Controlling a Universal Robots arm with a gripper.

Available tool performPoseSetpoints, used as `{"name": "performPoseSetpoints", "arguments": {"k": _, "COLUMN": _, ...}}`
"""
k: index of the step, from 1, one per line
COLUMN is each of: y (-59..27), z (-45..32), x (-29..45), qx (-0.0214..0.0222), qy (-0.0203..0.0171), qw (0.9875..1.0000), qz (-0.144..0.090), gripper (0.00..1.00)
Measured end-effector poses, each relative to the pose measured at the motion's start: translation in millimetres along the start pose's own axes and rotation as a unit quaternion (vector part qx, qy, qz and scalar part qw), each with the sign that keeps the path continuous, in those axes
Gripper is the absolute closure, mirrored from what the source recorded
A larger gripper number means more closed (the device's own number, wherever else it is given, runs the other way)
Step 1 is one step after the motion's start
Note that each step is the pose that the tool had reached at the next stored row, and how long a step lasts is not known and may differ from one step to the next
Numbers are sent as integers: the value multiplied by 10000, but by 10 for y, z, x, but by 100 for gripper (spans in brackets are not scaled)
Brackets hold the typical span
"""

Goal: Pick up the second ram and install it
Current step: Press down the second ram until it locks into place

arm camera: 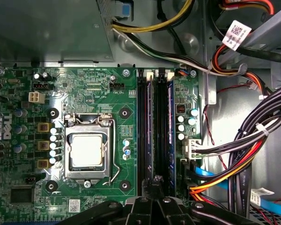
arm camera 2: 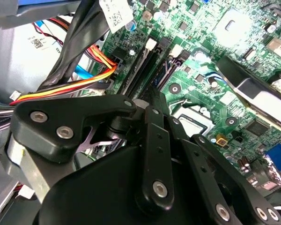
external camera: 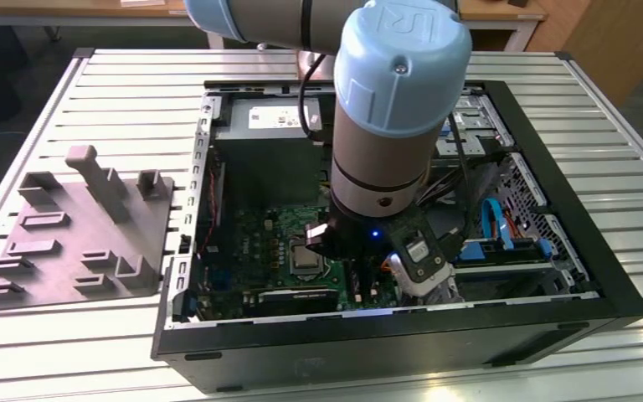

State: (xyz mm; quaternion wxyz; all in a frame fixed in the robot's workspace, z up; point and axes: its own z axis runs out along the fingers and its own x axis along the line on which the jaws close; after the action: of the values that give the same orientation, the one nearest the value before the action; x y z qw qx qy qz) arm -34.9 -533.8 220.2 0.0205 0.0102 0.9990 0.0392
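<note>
The arm is reaching down into the open computer case (external camera: pixel 545 331), with the gripper (arm camera: pixel 155 190) sitting low over the near end of the memory slots (arm camera: pixel 141 131) on the motherboard (arm camera: pixel 98 93). In the first wrist view a long dark strip carrying bluish chips is standing edge-up in the filled slot nearer the processor socket (arm camera: pixel 86 152); judging by the gripper above it, this is the second ram (arm camera: pixel 170 126), and it seems to be lying in or at its slot already rather than being carried. Whether it is fully pressed home, with the end latches closed, I cannot tell. Nor can I tell whether the fingers are apart or clamped on the stick, since the linkage is covering their tips in both wrist views.

Room is tight. A bundle of black, red and orange cables (arm camera: pixel 243 154) is running just beside the slots on the side away from the processor, and the metal drive bay wall (arm camera: pixel 207 70) is standing near it. The processor side is offering more open board. In the exterior view the grey fixture tray (external camera: pixel 76 234) is lying on the slatted tabletop (external camera: pixel 131 92), close beside the case.
</note>
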Motion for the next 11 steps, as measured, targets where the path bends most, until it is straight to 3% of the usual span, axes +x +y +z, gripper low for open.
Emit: {"name": "performPoseSetpoints", "arguments": {"k": 11, "y": -1, "z": 26, "x": 1, "qx": -2, "qy": -1, "qw": 10000, "qz": 0, "gripper": 90}}
